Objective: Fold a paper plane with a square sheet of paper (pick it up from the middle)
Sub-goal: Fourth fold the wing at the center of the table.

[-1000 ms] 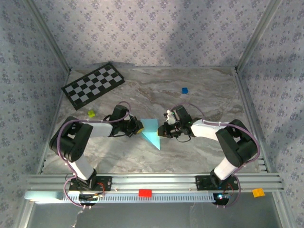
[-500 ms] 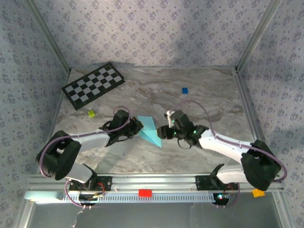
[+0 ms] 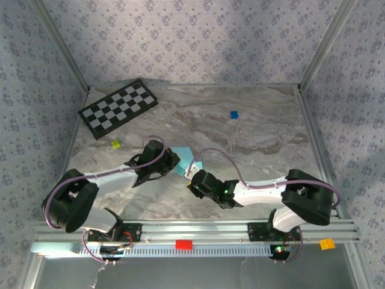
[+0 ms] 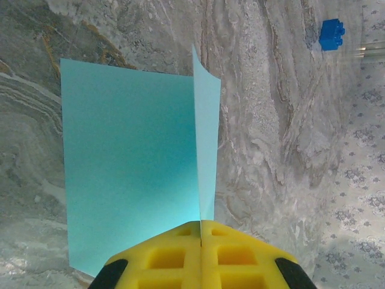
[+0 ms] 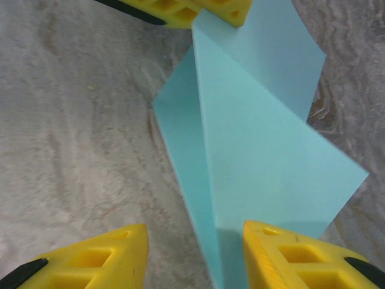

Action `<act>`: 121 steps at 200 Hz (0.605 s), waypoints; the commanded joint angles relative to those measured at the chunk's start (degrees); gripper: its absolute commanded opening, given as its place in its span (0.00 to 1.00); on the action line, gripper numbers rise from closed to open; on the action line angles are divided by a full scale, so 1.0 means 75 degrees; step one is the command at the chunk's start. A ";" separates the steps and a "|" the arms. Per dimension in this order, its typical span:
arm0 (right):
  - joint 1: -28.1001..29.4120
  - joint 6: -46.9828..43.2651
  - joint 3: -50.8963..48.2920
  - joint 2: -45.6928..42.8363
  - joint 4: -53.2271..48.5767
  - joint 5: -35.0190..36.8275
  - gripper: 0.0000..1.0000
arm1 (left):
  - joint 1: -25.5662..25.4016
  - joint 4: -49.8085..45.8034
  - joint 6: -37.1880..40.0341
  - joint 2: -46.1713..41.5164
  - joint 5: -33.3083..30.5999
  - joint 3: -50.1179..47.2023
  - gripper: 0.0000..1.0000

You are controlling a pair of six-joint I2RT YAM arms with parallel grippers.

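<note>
Right arm is stretched low across the near side, and the right gripper (image 5: 192,256) stands half open holding nothing, the fold line running between its jaws. The square sheet of paper (image 4: 129,156) sits mid-table, creased and part lifted. It looks light and floppy, so I'd pinch right on the crease. Just left of it, the left gripper (image 4: 200,232) is clamped tight on that fold, arm reaching in low.
</note>
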 commanded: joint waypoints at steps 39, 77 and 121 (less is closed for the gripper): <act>-0.0177 -0.0651 0.0387 0.0671 0.0502 0.0508 0.40 | -0.0041 -0.0254 0.0224 0.0418 0.0412 0.0555 0.04; -0.0244 -0.0484 0.0340 0.0727 0.0397 0.0477 0.32 | -0.0043 -0.0299 0.0260 0.0563 0.0441 0.0674 0.04; -0.0286 -0.0292 0.0324 0.0850 0.0420 0.0360 0.29 | -0.0040 -0.0375 0.0282 0.0574 0.0444 0.0715 0.04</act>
